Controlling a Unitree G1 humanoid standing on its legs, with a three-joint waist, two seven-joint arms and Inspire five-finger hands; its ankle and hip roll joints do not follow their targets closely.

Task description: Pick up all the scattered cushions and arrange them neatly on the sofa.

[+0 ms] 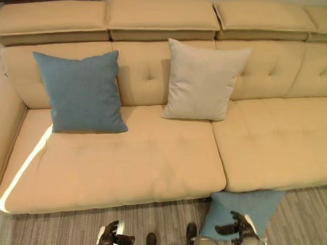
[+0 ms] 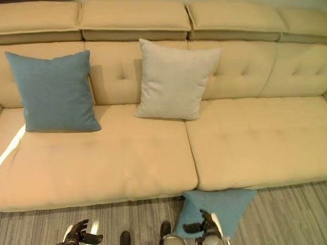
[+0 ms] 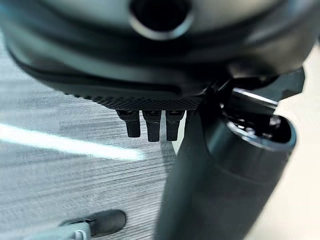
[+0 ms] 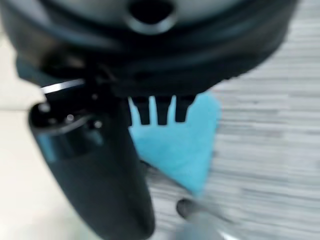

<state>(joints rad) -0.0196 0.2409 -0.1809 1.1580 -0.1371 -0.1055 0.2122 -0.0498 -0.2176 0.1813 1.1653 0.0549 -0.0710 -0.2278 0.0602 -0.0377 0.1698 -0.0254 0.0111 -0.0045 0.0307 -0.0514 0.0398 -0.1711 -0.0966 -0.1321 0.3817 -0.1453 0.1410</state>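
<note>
Sofa (image 1: 154,160): you face a long tan sofa with tufted seats and back, on a grey striped floor (image 1: 60,228).
Blue cushion (image 1: 82,92): square, plain weave, standing upright against the sofa's back at its left end.
Pale cushion (image 1: 202,81): off-white, square, leaning on the sofa's back right of the blue cushion, tilted.
Floor cushion (image 1: 249,205): lighter blue, lying flat on the floor against the sofa's front edge, one side facing you.
Writing: none you can read.
Left hand (image 1: 109,234): high over the floor before the sofa, fingers (image 3: 152,125) relaxed, holding nothing.
Right hand (image 1: 237,227): over the floor cushion's near side, fingers (image 4: 160,111) straight, empty.
</note>
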